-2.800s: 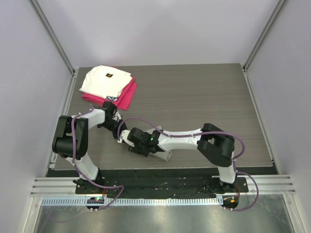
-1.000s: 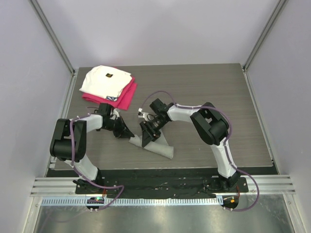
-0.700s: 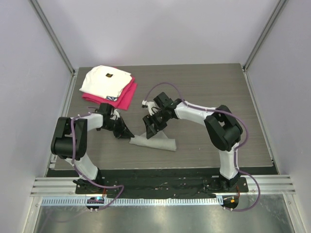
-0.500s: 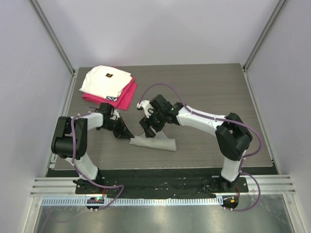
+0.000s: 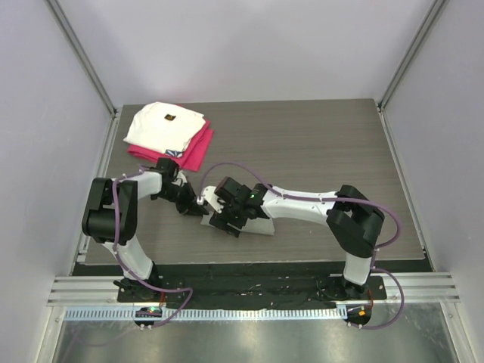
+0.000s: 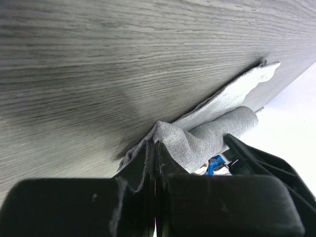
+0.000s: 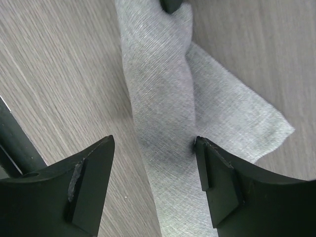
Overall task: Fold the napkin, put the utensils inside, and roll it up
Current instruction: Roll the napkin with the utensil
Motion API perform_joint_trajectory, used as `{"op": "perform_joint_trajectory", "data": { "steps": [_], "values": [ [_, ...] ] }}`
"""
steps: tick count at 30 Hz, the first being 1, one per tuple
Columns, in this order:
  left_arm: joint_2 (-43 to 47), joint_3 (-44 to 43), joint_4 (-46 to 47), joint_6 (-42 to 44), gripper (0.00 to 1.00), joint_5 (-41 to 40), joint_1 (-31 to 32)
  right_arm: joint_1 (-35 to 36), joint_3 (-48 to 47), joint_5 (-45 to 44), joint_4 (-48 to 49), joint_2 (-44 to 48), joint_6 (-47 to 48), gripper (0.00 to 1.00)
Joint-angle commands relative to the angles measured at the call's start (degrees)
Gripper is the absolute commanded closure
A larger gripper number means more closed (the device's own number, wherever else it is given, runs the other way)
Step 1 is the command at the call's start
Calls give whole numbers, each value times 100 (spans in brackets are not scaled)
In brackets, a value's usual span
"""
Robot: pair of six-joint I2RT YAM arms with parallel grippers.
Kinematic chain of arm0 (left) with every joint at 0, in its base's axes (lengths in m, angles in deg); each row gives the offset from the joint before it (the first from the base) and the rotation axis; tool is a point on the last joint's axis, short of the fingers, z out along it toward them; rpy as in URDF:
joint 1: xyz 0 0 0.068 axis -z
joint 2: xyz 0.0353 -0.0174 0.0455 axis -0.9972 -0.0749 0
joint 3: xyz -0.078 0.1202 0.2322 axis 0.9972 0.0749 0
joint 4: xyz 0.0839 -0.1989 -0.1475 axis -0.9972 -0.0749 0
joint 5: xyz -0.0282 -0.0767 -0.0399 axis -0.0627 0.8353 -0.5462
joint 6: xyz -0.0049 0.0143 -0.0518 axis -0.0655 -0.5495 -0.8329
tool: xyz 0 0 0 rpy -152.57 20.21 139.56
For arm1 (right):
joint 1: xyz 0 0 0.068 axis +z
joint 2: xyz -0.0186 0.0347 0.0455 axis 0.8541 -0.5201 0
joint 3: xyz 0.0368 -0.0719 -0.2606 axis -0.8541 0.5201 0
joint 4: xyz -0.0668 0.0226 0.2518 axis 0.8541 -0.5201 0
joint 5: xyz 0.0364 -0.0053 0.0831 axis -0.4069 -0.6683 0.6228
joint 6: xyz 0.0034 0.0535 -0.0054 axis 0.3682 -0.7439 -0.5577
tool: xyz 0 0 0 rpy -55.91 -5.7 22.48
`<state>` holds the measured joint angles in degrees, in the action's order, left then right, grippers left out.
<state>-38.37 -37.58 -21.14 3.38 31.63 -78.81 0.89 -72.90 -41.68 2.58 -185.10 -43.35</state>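
Observation:
The napkin (image 5: 262,225) lies as a light-grey roll near the table's front, left of centre. My left gripper (image 5: 192,208) is shut on the roll's left end; in the left wrist view its jaws (image 6: 154,144) pinch a fold of the napkin (image 6: 217,129). My right gripper (image 5: 221,219) is open low over the roll's left part. In the right wrist view its fingertips (image 7: 216,170) straddle the napkin (image 7: 158,113), one on each side, with the gripper (image 7: 153,168) not closed on it. The utensil does not show in any view.
A folded white cloth (image 5: 163,124) lies on a magenta-red folded cloth (image 5: 198,151) at the back left of the grey wooden table (image 5: 325,151). The left gripper's tip (image 7: 173,4) sits on the roll's far end in the right wrist view.
My right gripper, which was lifted above the napkin, has moved left and down to straddle the roll's left part. The left gripper has kept its hold on the end.

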Motion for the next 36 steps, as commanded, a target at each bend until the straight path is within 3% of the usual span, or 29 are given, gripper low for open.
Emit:
{"op": "perform_joint_trajectory", "data": {
  "steps": [1,5,7,11,16,20,24,31,36],
  "values": [
    [-52,-207,-236,110,100,-144,22,92,93,-145,64,-124,113,27],
    [-96,-269,-253,137,100,-100,22,92,137,-171,117,-317,113,29],
    [-105,-313,-262,154,94,-74,22,74,128,-23,117,-405,87,30],
    [-43,-532,-341,242,67,-117,22,-83,145,338,100,-607,-80,31],
    [167,-918,-710,470,46,-363,22,-233,181,558,65,-792,-273,34],
    [326,-937,-869,646,43,-478,14,-339,102,576,-155,-994,-309,39],
    [580,-700,-772,769,41,-425,14,-418,-161,943,-515,-1188,-239,59],
    [1301,-155,-553,840,30,-583,14,-874,-944,2769,-1737,-1539,-396,67],
    [1889,231,-290,717,29,-741,14,-1191,-1383,3783,-2140,-1803,-625,68]
  ]
}}
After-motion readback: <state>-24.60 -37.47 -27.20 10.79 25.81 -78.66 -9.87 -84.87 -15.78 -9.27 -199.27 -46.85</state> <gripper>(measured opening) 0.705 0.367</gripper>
